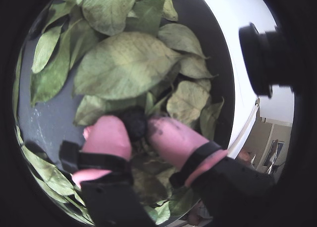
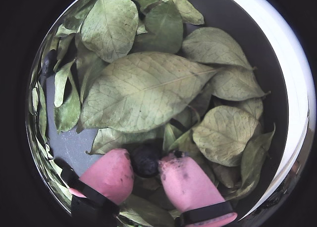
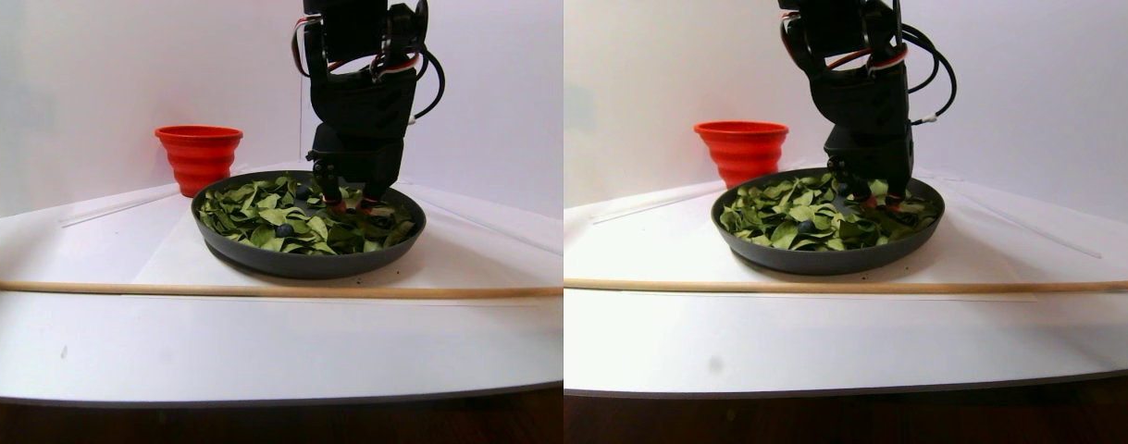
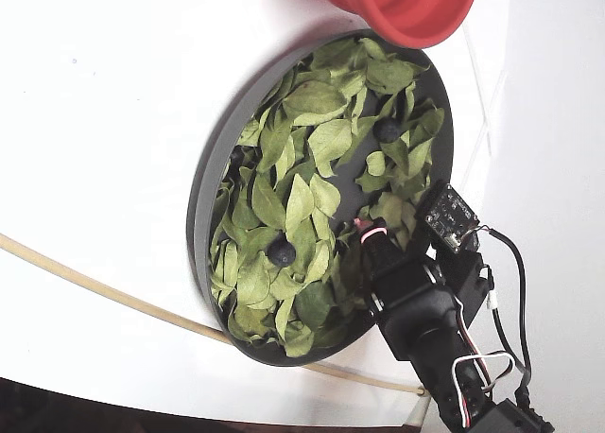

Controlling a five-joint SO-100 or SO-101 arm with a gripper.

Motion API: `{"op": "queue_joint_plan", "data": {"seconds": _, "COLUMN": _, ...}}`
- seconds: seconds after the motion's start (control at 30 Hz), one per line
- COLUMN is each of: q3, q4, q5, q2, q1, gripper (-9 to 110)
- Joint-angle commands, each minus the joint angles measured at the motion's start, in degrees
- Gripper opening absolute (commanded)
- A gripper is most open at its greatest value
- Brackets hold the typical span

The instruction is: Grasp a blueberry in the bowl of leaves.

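The gripper (image 2: 147, 162), its pink fingertips (image 1: 109, 135) down among the leaves (image 2: 143, 88), clamps a dark blueberry (image 1: 133, 123) near the 4 o'clock rim of the bowl (image 4: 203, 201) in the fixed view. Two other berries (image 4: 281, 252) lie on the leaves, toward 7 and 1 o'clock. A red cup (image 4: 406, 8) stands just beyond the rim at 12.

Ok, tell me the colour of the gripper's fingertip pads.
Pink, smudged dark; the pads show best in a wrist view.
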Motion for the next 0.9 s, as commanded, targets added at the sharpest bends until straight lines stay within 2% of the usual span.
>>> {"op": "queue_joint_plan", "data": {"seconds": 0.0, "q3": -1.1, "q4": 0.1, "q5": -0.9, "q2": 4.8, "q1": -0.3, "gripper": 9}}
{"op": "queue_joint_plan", "data": {"seconds": 0.87, "q3": 1.7, "q4": 4.3, "q5": -2.7, "q2": 14.9, "q1": -2.4, "gripper": 8}}
